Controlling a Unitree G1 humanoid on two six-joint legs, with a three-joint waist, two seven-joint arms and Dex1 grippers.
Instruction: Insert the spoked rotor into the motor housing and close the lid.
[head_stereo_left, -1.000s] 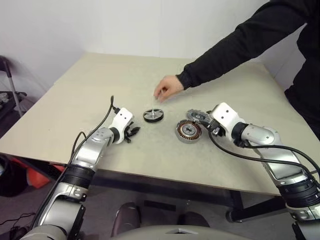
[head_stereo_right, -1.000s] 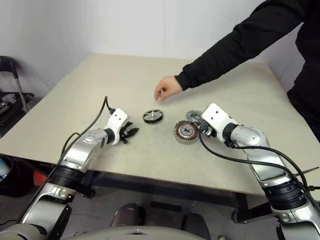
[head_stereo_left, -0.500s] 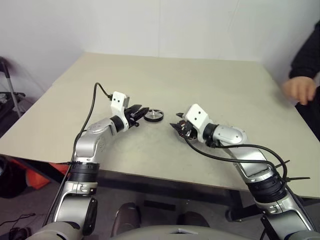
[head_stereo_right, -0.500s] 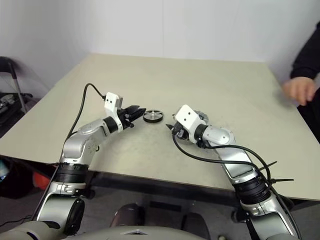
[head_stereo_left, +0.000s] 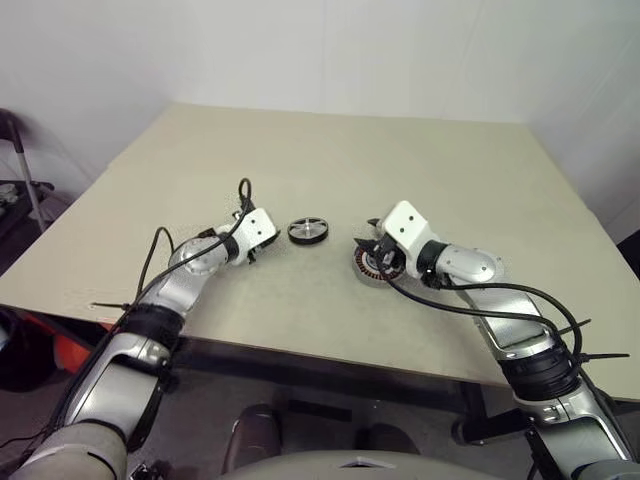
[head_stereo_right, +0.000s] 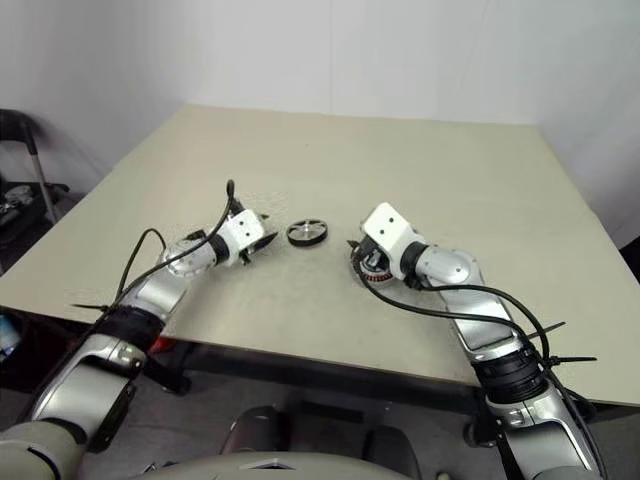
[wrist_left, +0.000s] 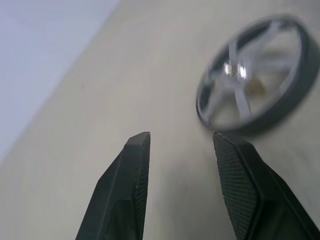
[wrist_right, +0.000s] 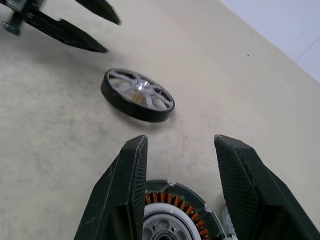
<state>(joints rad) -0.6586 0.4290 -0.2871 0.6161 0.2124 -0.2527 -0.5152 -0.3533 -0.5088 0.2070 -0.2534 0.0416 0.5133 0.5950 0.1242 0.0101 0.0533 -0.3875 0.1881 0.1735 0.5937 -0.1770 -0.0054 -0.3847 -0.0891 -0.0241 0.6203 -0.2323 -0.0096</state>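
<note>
The left pincer (wrist_left: 181, 145) stands open with nothing between its two black fingers (wrist_left: 131, 170), which hang over bare table (head_stereo_left: 300, 150). Just past its fingertips lies the spoked rotor (wrist_left: 256, 82), flat on the table, dark rim outward and silver spokes up; the nearer finger's tip sits close beside the rim, though whether it touches cannot be told. From the head camera the left pincer (head_stereo_left: 250, 243) lies low over the table, pointing toward the rotor (head_stereo_left: 308, 231) from the robot's left.

The right pincer (wrist_right: 181, 145) is also open and empty. Its fingers (wrist_right: 125, 180) straddle the view of the motor housing (wrist_right: 172, 212), which sits flat on the table right below them, copper-brown windings ringing a silver centre. The fingers hang above the housing rather than around it. Beyond the housing, apart from it, lies the rotor, and farther on the other arm's black fingers show. From the head camera the right pincer (head_stereo_left: 378, 250) hovers over the housing (head_stereo_left: 370, 268), on the robot's right of the rotor.
</note>
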